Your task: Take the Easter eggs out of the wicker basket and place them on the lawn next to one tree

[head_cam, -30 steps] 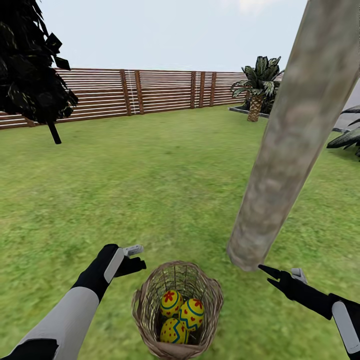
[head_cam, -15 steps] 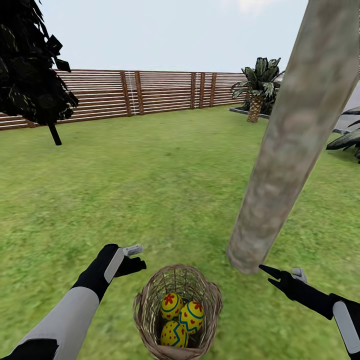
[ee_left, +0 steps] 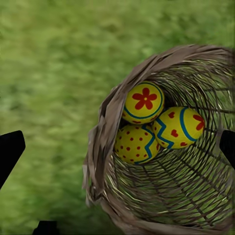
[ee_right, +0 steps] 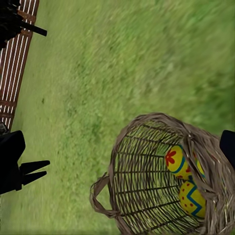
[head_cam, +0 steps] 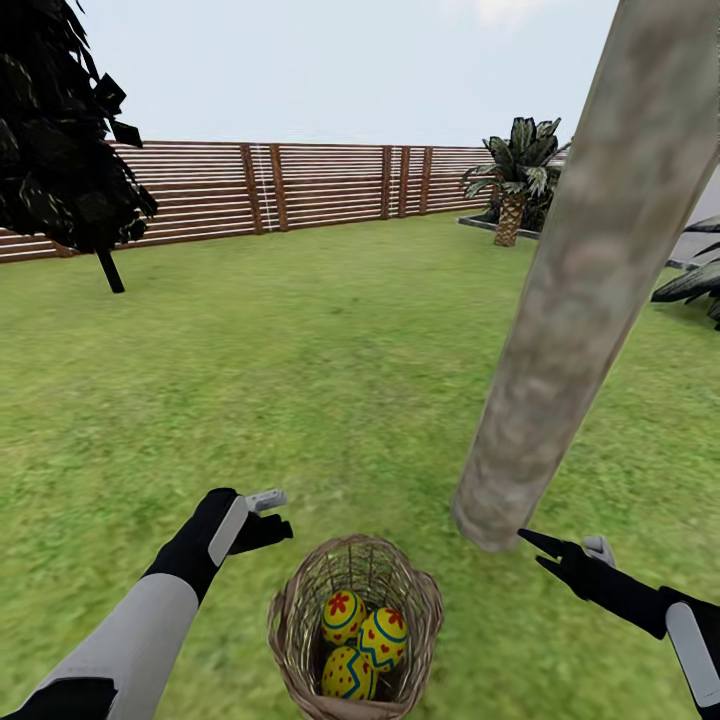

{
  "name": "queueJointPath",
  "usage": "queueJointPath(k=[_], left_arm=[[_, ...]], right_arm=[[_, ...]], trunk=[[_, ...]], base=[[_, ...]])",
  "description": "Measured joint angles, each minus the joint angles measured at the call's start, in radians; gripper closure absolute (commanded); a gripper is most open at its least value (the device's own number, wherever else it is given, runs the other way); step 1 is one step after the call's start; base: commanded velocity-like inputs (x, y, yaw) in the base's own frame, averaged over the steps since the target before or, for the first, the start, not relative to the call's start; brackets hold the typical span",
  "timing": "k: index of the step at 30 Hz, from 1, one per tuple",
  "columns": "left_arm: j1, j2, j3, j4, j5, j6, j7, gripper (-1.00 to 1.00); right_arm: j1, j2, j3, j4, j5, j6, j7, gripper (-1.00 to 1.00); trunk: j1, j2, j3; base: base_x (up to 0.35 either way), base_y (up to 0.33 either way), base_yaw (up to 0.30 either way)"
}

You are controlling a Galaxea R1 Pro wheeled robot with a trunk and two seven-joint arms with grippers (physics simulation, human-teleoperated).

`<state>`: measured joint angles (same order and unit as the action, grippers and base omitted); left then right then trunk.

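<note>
- The dark columnar tree (head_cam: pixel 60 130) stands at far left before the slatted wooden fence (head_cam: pixel 300 185); both sit a touch lower in the head view than a second ago, as does everything else, so the camera has tipped or crept forward and the things themselves have not moved.
- The left gripper (head_cam: pixel 262 515) hovers over the lawn (head_cam: pixel 300 370) just left of the wicker basket (head_cam: pixel 355 625), its fingers spread apart and holding nothing; it keeps the same place in the picture as a second ago.
- The basket stands on the grass between the two arms, and has slid slightly down the frame with the camera shift.
- All three Easter eggs lie touching in its bottom: the flower egg (head_cam: pixel 343 612), the zigzag egg (head_cam: pixel 383 637) and the dotted egg (head_cam: pixel 347 672). None is out yet, so the task proper has not begun.
- The pale mottled tree trunk (head_cam: pixel 580 290) meets the grass just right of and beyond the basket, a near and handy drop spot.
- The right gripper (head_cam: pixel 568 555) hangs near the trunk's foot, fingers parted and empty.
</note>
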<state>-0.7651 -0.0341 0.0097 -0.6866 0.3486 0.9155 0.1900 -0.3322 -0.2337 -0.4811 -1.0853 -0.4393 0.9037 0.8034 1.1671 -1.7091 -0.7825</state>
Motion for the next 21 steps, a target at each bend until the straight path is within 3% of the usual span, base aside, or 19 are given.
queueJointPath(k=[21], left_arm=[[0.0,0.002,0.0,-0.001,0.0,-0.001,0.0,-1.0]], right_arm=[[-0.003,0.002,-0.015,-0.008,-0.01,-0.009,0.011,-1.0]], trunk=[[-0.081,0.147,0.066]], base=[[0.0,0.0,0.0]])
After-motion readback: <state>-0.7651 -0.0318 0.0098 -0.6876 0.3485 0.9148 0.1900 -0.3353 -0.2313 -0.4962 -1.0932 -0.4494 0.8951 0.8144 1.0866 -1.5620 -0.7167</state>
